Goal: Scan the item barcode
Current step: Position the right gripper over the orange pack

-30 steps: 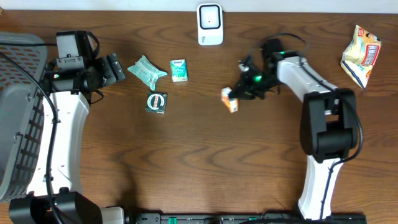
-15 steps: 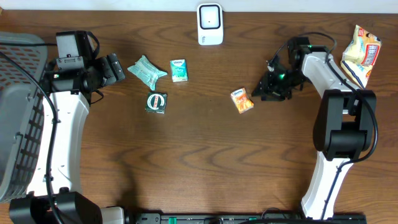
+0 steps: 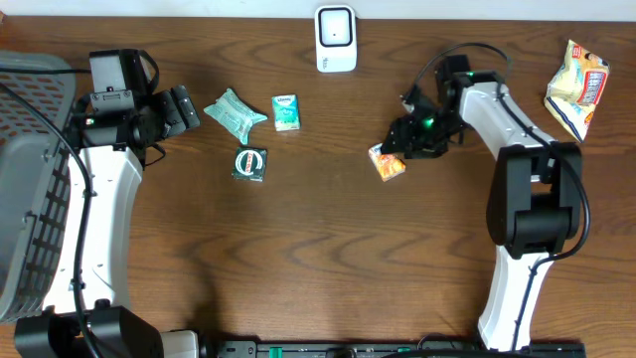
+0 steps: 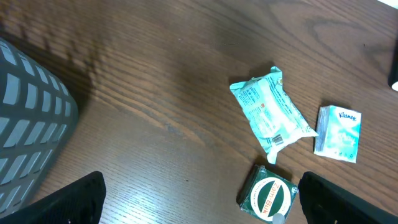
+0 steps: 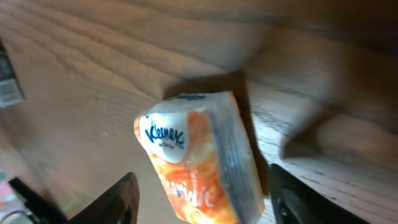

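Step, by my read: pick-up, scan not yet made. Orange tissue pack (image 3: 387, 162) lies flat on the tabletop (image 3: 318, 259), right of centre, about 5 o'clock of the scanner (image 3: 336, 38).

Right tool (image 3: 401, 142) straddles it, jaws apart, gripping nothing.

Left tool (image 3: 185, 107) wide open, empty.

Pack's long axis runs roughly 11-to-5; logo face up, barcode unseen.

Next: close on the long sides, lift, present the barcode to the scanner.
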